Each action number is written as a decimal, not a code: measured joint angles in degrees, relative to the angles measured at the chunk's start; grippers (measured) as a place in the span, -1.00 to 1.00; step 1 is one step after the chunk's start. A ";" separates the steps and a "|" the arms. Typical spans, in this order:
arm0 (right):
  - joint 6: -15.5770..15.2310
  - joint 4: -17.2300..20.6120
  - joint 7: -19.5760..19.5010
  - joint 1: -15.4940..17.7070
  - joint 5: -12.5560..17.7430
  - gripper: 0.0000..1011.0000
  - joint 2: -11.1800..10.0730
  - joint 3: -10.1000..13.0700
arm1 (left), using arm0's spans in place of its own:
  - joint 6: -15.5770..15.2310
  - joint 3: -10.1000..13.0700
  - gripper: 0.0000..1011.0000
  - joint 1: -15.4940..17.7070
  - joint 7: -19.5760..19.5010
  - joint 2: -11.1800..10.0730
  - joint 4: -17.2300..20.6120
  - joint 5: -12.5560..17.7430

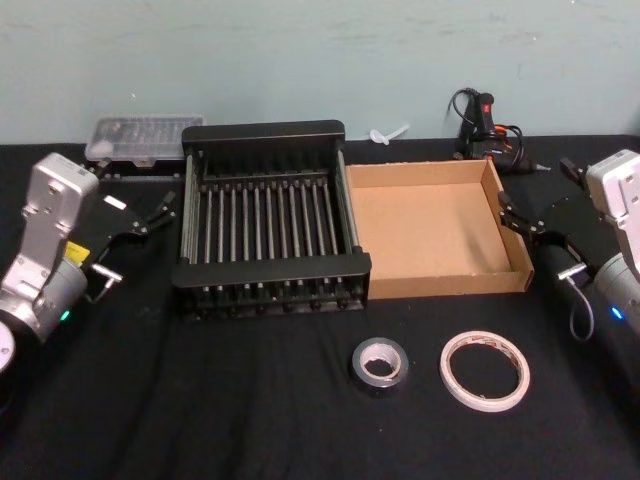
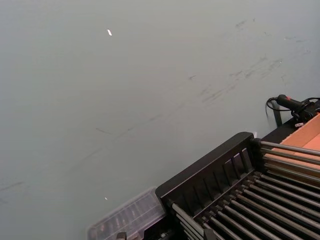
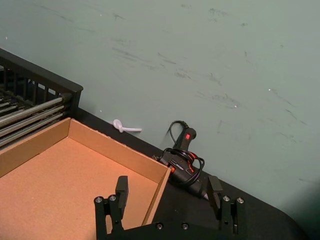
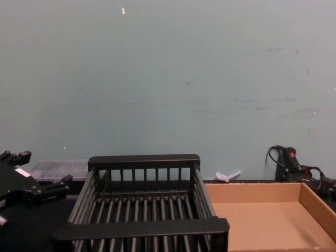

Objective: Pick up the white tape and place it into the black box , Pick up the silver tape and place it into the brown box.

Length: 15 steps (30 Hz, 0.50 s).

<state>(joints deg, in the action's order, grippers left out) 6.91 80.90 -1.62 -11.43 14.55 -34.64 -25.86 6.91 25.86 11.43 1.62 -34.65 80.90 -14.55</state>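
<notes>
The right gripper (image 1: pixel 512 218) hangs with fingers apart just outside the brown box (image 1: pixel 436 285), well apart from the white tape (image 1: pixel 485 371) lying flat in front of that box; the silver tape (image 1: pixel 380 362) lies beside it; the left gripper (image 1: pixel 158 214), fingers spread, hovers left of the black box (image 1: pixel 270 272).

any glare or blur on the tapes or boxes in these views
Head view: even light, faint sheen on the silver tape, the white tape sharp. Left wrist view: the black box crisp. Right wrist view: the brown box evenly lit, the right hand sharp. Chest view: soft, no glare.
</notes>
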 joint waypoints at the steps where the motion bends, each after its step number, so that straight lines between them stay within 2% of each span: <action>1: 0.00 0.00 0.00 0.00 0.00 0.98 0.00 0.00 | 0.00 0.00 0.98 0.00 0.00 0.00 0.00 0.00; 15: 0.00 0.00 0.00 0.00 0.00 0.98 0.00 0.00 | 0.00 0.00 0.98 0.00 0.00 0.00 0.00 0.00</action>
<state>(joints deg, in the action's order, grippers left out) 6.91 80.90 -1.62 -11.43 14.55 -34.64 -25.86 6.91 25.86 11.43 1.62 -34.65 80.90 -14.55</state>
